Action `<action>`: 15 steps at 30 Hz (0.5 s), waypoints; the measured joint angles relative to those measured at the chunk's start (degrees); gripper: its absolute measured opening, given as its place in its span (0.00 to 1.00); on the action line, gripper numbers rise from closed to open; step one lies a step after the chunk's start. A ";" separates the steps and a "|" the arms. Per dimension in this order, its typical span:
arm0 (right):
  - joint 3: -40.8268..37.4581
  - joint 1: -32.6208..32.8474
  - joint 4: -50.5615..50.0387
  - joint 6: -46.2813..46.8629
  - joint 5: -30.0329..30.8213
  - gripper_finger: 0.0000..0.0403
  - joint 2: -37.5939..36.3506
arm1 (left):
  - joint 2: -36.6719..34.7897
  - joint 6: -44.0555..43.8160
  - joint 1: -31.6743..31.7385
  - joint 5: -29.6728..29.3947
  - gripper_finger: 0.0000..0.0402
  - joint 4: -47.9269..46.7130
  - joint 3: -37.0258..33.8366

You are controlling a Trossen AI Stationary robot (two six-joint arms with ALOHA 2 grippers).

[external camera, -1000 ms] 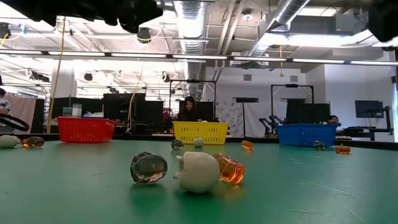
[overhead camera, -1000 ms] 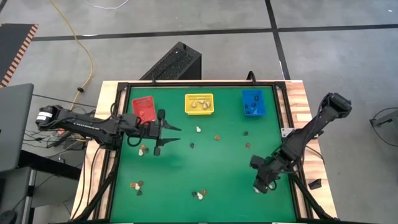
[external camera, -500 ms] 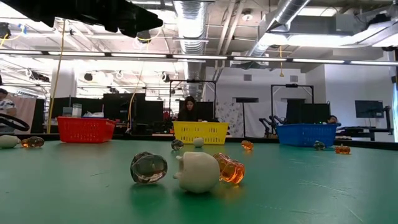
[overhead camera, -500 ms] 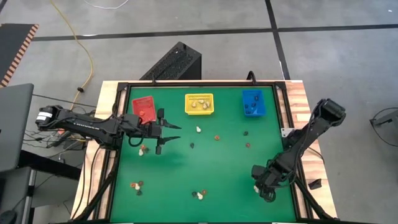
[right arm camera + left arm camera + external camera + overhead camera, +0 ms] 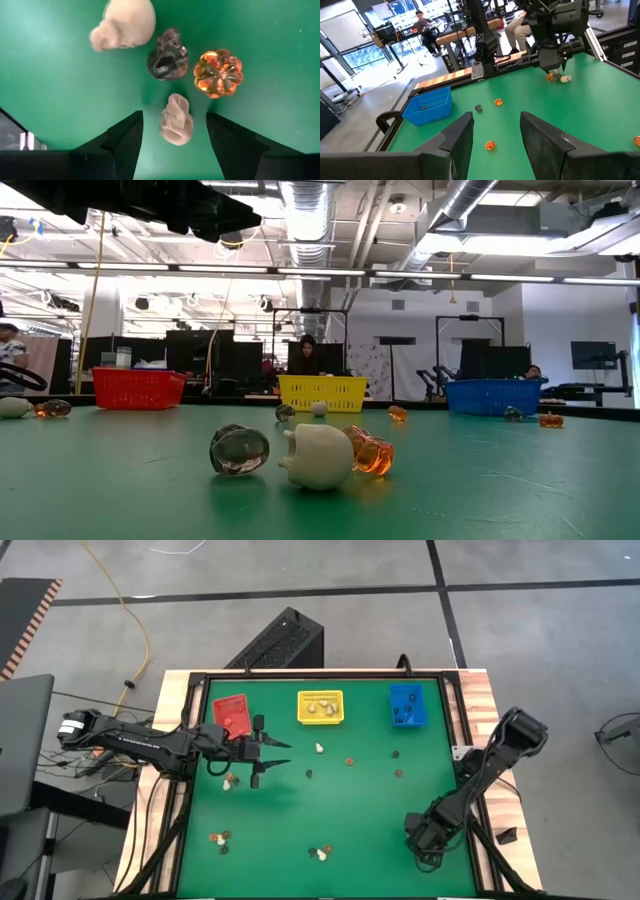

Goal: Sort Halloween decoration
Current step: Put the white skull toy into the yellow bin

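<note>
Since a second ago the right gripper [image 5: 428, 850] has lowered and turned over the near right part of the green table [image 5: 350, 810] and now points straight down over a cluster of four trinkets: a cream skull [image 5: 122, 23], a dark skull [image 5: 167, 55], an orange pumpkin [image 5: 218, 73] and a small cream piece [image 5: 176, 119]. Its jaws stand wide apart, the small cream piece lying on the mat between the fingers, not gripped. The left gripper [image 5: 272, 760] has not moved; it hovers near the red bin [image 5: 232, 713] with its fingers [image 5: 457, 140] parted and nothing between them. Other Halloween decoration pieces lie scattered on the mat: a few in the middle, a group near the left front corner [image 5: 219, 838] and three by the low camera [image 5: 300, 452]. The yellow bin [image 5: 321, 706] and blue bin [image 5: 407, 705] at the far edge already hold some.
</note>
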 joint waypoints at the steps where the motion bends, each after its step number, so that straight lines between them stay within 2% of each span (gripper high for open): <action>1: 0.03 -0.01 -0.08 0.02 -0.06 0.63 0.69 | 0.00 0.00 0.00 0.00 0.38 -0.02 0.00; 5: 0.04 -0.25 -0.31 0.17 -0.69 0.63 2.39 | 0.00 0.15 0.00 0.00 0.38 0.02 0.00; 8: -0.07 -0.21 -0.34 0.15 -0.67 0.58 2.55 | 0.00 0.22 0.00 0.00 0.38 0.01 0.00; 15: -0.32 -0.79 -0.93 2.07 -0.65 0.33 -0.14 | 0.00 0.26 0.00 -0.01 0.38 0.04 0.00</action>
